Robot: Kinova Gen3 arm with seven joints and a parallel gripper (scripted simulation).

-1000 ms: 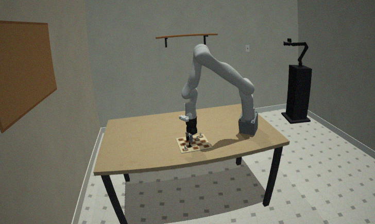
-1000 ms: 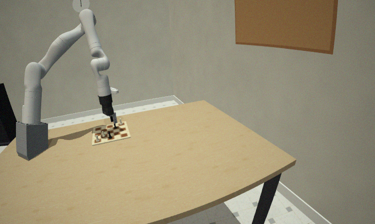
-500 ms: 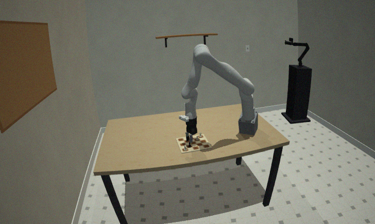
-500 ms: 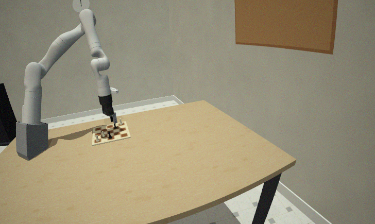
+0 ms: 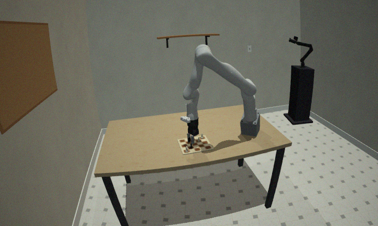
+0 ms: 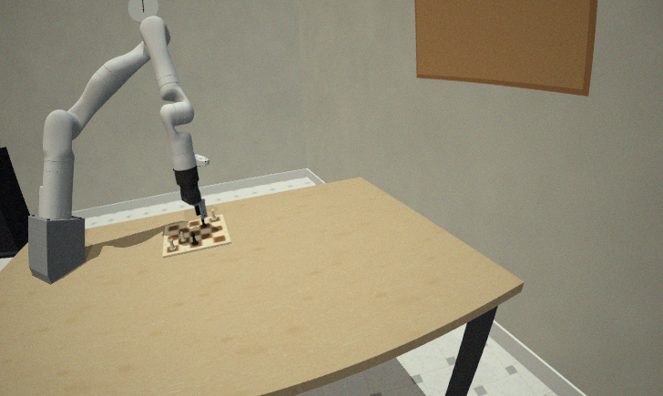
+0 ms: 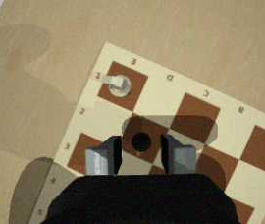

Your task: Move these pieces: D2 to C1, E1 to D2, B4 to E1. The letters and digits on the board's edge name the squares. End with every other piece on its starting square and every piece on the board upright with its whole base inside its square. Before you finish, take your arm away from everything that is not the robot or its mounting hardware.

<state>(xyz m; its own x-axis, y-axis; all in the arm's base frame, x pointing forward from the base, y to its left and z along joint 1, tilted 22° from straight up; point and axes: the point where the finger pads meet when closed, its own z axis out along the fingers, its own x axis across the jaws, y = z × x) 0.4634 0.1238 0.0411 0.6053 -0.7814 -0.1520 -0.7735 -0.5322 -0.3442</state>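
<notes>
At lower centre of the wrist view, the pincer (image 7: 140, 154) stands partly open and empty, fingers flanking the black piece (image 7: 140, 141) on D2. Squeezing evenly and lifting straight should spare the white piece (image 7: 117, 84) on E1 of the board (image 7: 180, 87).

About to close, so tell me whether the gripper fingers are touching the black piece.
Apart. The wrist view shows board between each finger and the black piece.
</notes>
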